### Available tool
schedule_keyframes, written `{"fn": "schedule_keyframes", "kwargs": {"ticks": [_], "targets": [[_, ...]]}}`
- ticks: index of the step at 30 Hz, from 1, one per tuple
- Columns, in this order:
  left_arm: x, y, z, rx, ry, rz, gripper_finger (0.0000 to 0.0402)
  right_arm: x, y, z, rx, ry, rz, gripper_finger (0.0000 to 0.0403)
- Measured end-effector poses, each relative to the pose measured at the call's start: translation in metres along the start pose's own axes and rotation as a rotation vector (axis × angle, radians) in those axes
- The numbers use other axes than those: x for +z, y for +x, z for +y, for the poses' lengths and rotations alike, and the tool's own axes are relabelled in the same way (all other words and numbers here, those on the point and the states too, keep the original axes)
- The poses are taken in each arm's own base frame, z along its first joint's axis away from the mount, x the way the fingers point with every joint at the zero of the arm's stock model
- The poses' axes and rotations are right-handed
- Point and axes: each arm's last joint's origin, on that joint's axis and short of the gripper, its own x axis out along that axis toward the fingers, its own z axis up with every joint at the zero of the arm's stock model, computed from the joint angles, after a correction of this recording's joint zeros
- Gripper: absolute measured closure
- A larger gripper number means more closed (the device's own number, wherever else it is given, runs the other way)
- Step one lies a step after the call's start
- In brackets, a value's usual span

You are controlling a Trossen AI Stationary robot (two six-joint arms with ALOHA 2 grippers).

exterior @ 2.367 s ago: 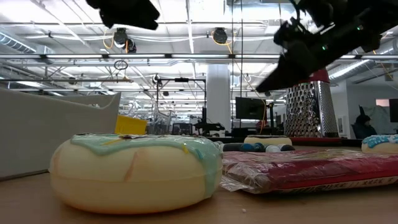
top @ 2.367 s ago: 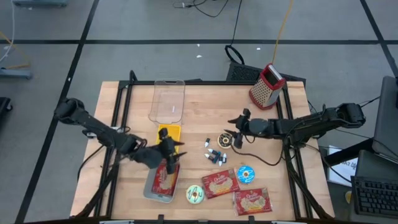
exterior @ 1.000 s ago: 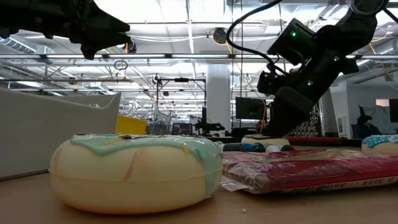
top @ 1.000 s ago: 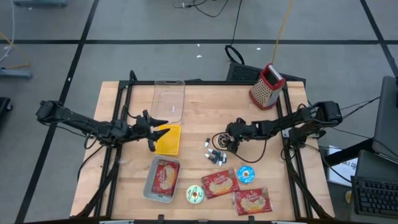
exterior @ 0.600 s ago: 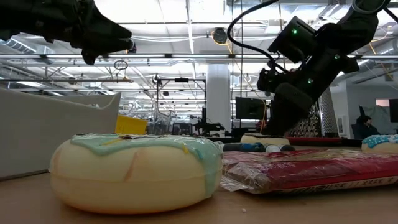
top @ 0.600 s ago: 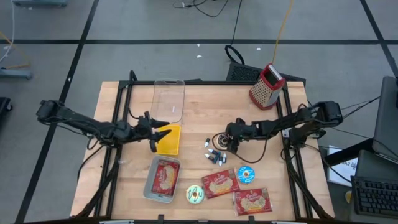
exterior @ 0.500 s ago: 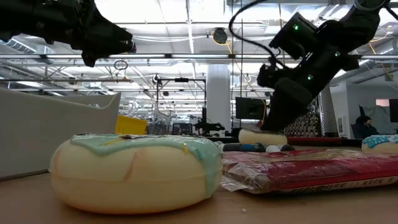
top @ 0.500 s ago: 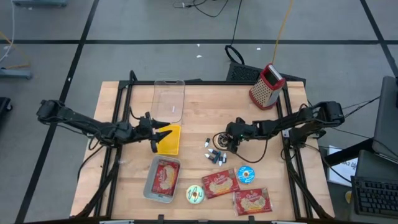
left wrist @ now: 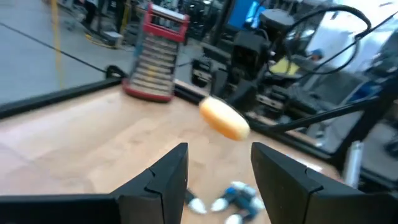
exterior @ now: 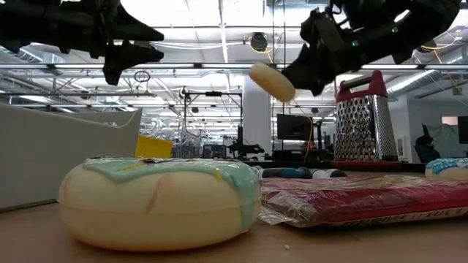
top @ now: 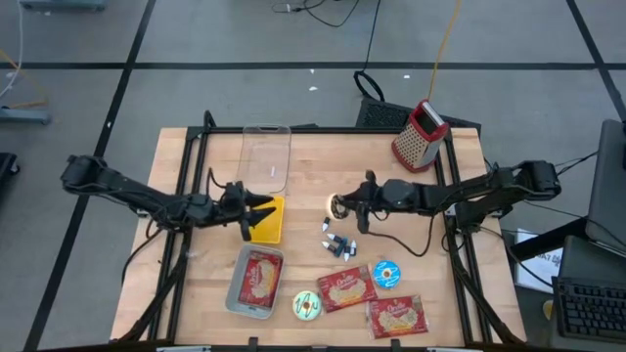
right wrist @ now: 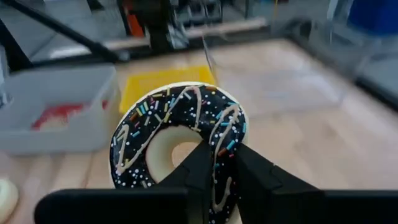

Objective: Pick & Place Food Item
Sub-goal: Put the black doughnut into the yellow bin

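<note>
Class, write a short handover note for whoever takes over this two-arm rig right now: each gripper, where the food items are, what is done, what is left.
Right gripper: shut on the chocolate sprinkled donut, lifted clear of the table.
Left gripper: open, empty, hovering beside the yellow tray.
Grey tray already holds one wrapped snack packet.
On the table: two more packets, a blue-iced donut, a mint-iced donut, and the empty clear container.
Done: donut picked up. Left: set it down; destination unclear, possibly the yellow tray.
</note>
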Motion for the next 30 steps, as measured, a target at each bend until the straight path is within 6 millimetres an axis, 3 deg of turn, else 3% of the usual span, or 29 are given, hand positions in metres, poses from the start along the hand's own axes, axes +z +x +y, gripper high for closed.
{"fn": "schedule_keyframes", "kwargs": {"ticks": [8,15,18,24,30], "targets": [[-0.002,0.032,-0.015,0.006,-0.098,0.009,0.0217,0.007,0.0,0.001,0.004,-0.076,-0.071,0.0365],[0.004,0.087,-0.036,-0.037,0.037,0.046,0.0167,0.007,0.0,0.001,0.004,-0.114,-0.072,0.0367],[0.006,0.111,-0.039,-0.007,-0.006,0.057,0.0146,0.007,0.0,0.003,-0.005,-0.132,-0.073,0.0367],[0.012,0.15,-0.028,0.094,-0.196,0.136,0.0109,0.006,-0.002,0.01,-0.111,-0.257,-0.076,0.0367],[0.013,0.17,-0.023,0.136,-0.179,0.157,0.0103,0.006,-0.004,0.017,-0.135,-0.312,-0.088,0.0367]]}}
